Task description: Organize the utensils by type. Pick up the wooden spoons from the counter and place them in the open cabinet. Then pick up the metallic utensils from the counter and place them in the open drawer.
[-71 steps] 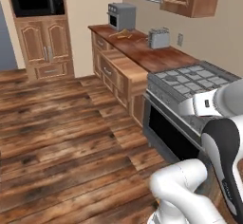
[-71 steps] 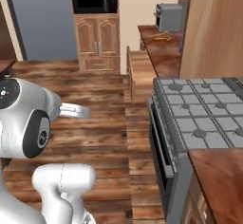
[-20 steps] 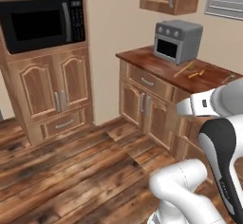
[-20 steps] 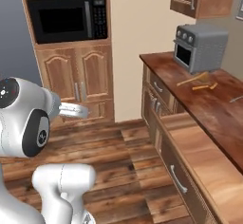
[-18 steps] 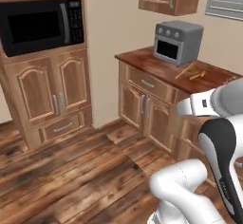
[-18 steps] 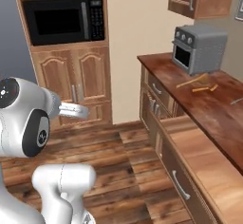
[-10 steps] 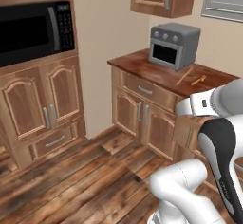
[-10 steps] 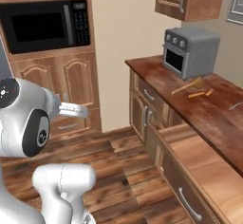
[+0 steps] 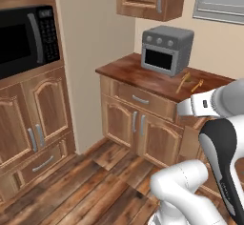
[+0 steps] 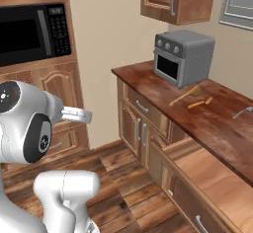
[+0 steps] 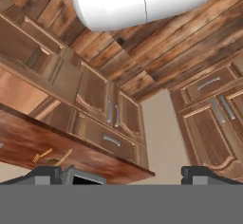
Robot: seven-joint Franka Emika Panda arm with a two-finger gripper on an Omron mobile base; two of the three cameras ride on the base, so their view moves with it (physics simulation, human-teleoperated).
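My tool (image 11: pixel 121 172) hung with its jaws apart, holding nothing; the wooden spoon (image 10: pixel 185 96) and fork (image 10: pixel 199 102) lay on the counter (image 10: pixel 197 116) beside the toaster oven (image 10: pixel 184 57).

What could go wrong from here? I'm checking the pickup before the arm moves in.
The wooden spoon and fork lie close together beside the toaster oven, so a grasp might nudge the wrong one. The open drawer juts out below the counter, so the base could bump it.
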